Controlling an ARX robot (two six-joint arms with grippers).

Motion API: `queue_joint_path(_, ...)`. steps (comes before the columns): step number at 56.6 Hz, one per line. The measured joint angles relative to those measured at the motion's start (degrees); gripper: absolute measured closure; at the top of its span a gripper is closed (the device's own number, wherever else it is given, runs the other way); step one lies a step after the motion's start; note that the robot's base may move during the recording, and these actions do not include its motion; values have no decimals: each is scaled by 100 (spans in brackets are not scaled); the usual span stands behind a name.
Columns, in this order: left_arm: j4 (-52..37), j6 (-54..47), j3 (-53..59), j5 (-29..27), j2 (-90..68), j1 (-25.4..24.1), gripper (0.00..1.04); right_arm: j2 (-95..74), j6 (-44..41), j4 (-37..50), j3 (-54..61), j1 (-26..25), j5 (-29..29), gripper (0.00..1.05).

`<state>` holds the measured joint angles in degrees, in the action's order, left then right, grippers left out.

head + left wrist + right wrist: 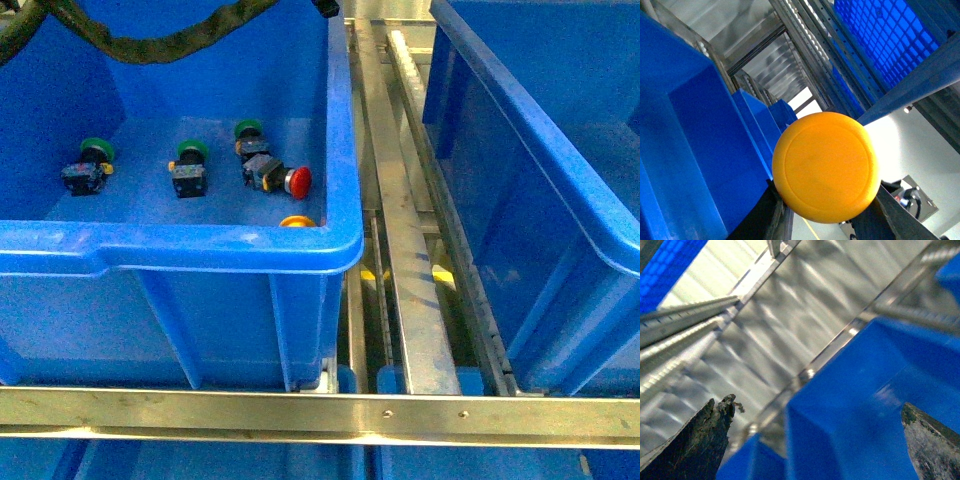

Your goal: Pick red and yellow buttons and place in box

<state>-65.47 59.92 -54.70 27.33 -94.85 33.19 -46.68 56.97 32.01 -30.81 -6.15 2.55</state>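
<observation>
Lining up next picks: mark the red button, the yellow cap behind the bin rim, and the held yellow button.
red button (297, 181), front view, red cap.
yellow cap (297, 221), front view, its visible sliver.
held yellow button (825, 167), left wrist view, cap centre.

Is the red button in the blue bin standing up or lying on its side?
Lying on its side. The red-capped push button rests on the floor of the blue plastic bin, its cap facing sideways, not up.

Visible are a blue bin, red button, yellow button, green-capped switches.
</observation>
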Motion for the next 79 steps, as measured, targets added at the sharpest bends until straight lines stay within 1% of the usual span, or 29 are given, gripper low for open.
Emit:
queue_joint_path(5, 0, 2, -50, 2, -57, -2, 82, -240, 1082, 61, -31, 310, 144, 6)
queue_joint_path(8, 0, 2, -101, 11, -107, 0, 82, -435, 1644, 133, -55, 575, 326, 6)
queue_joint_path(10, 0, 2, -111, 22, -127, 4, 82, -570, 2028, 136, -101, 822, 568, 6)
queue_joint_path(17, -11, 2, -175, 74, -201, 9, 82, -833, 2347, 284, -271, 1517, 1043, 6)
queue_joint_path(24, -15, 4, -212, 109, -258, 9, 82, -1119, 2409, 404, -529, 2103, 1259, 6)
queue_joint_path(30, -15, 11, -245, 129, -302, 9, 82, -1384, 2406, 455, -708, 2415, 1340, 6)
queue_joint_path(43, -39, 74, -358, 184, -367, 7, 82, -1827, 2369, 610, -927, 2876, 1534, 6)
queue_joint_path(52, -48, 107, -402, 208, -369, -17, 82, -1985, 2330, 662, -931, 3053, 1591, 6)
queue_joint_path(79, 39, 116, -549, 229, -490, 48, 82, -2138, 2319, 645, -1145, 3143, 1742, 6)
